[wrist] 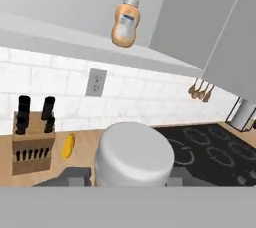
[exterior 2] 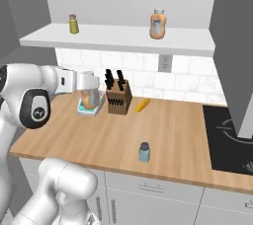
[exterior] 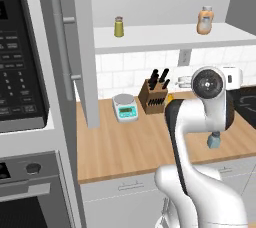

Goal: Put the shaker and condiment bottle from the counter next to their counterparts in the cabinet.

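At nine o'clock in the right base view, my gripper (exterior 2: 90, 101) has its jaws clamped on the condiment bottle (exterior 2: 89, 98), lifted near the knife block (exterior 2: 117, 98). Toward one o'clock its twin bottle (exterior 2: 157, 24) waits on the cabinet shelf (exterior 2: 123, 39); the yellow shaker (exterior 2: 73, 23) stands at eleven. The blue shaker (exterior 2: 144, 152) sits on the counter (exterior 2: 173, 130) at five o'clock. I judge that a steep lift could knock the bottle against the shelf edge.

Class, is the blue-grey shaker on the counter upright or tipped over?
Upright: the shaker stands on its base on the counter, dark cap on top, apart from other things.
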Motion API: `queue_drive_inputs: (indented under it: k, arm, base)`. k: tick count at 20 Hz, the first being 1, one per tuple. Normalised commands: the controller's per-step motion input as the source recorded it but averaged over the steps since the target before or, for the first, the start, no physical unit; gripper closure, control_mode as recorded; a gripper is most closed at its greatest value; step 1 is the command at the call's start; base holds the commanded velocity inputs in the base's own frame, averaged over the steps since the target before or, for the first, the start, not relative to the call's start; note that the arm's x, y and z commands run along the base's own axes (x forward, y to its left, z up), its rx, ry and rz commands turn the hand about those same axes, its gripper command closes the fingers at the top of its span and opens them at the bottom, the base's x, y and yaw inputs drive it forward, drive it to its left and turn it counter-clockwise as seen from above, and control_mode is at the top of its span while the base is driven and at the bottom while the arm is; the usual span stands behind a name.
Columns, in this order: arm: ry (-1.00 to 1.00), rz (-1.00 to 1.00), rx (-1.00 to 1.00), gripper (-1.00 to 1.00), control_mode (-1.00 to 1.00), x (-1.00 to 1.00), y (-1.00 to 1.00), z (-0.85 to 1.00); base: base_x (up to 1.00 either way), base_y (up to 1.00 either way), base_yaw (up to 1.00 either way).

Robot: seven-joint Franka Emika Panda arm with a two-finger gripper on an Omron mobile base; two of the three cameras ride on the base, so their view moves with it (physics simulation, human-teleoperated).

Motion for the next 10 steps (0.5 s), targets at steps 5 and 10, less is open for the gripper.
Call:
queue_drive_inputs:
  k: [5, 10]
  arm:
    - [-0.06, -0.39, -0.04, 1.0, -1.0, -0.54, -0.24, 0.46]
    - [-0.05, -0.15, 0.05, 1.0, -1.0, -0.37, -0.13, 0.9]
  base:
    - [0.0, 0.0, 0.0]
    - [0.0, 0.0, 0.0]
